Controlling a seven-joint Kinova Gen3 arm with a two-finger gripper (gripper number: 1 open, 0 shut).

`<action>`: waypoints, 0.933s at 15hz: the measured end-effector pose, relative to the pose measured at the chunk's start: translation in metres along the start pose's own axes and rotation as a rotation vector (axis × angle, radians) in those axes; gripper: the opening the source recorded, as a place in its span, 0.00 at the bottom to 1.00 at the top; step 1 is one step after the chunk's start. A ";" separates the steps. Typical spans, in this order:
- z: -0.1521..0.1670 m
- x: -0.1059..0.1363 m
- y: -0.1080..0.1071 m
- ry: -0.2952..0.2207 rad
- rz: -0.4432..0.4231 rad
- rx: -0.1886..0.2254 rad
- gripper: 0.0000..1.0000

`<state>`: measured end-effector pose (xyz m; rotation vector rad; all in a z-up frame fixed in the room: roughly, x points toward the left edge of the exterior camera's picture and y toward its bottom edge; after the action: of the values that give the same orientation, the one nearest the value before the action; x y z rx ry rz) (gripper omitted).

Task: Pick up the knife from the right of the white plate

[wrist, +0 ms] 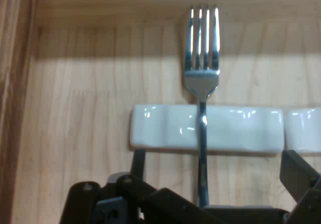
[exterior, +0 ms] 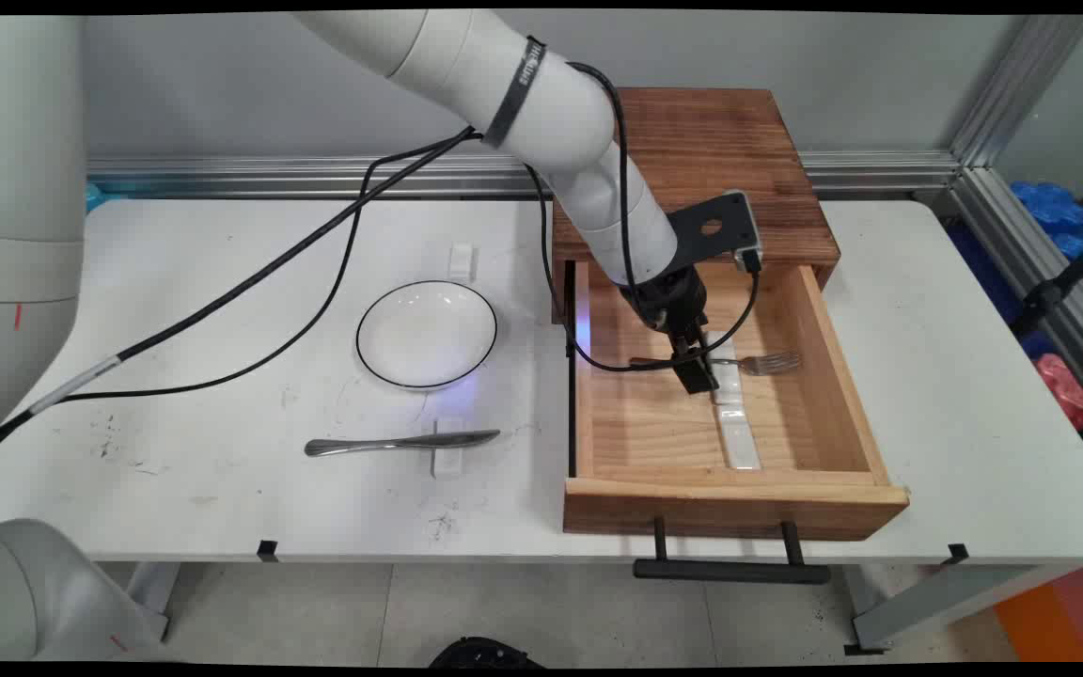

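A silver fork [wrist: 201, 68] lies in the open wooden drawer [exterior: 739, 508], its neck across a white ceramic rest [wrist: 165, 128]. In the main view the fork [exterior: 772, 362] points its tines toward the drawer's right wall. My gripper [exterior: 697, 371] is down inside the drawer over the fork's handle. In the hand view the gripper [wrist: 215, 156] is open, one finger [wrist: 138, 159] left of the handle and the other at the right edge, neither touching it. A second white rest [wrist: 303, 129] lies in line with the first.
The drawer sticks out of a dark wooden cabinet [exterior: 711, 160] at the back right. A white bowl [exterior: 427, 334] with a black rim sits mid-table. A table knife [exterior: 400, 442] lies on a small white rest [exterior: 447, 451]. Another white rest [exterior: 462, 260] lies behind the bowl.
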<state>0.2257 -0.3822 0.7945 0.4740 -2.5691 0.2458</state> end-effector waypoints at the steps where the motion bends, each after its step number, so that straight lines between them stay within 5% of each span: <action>1: -0.003 0.001 0.001 0.005 0.001 -0.002 1.00; 14: -0.100 0.002 0.008 0.039 0.004 -0.003 1.00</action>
<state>0.2667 -0.3495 0.8799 0.4589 -2.5317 0.2499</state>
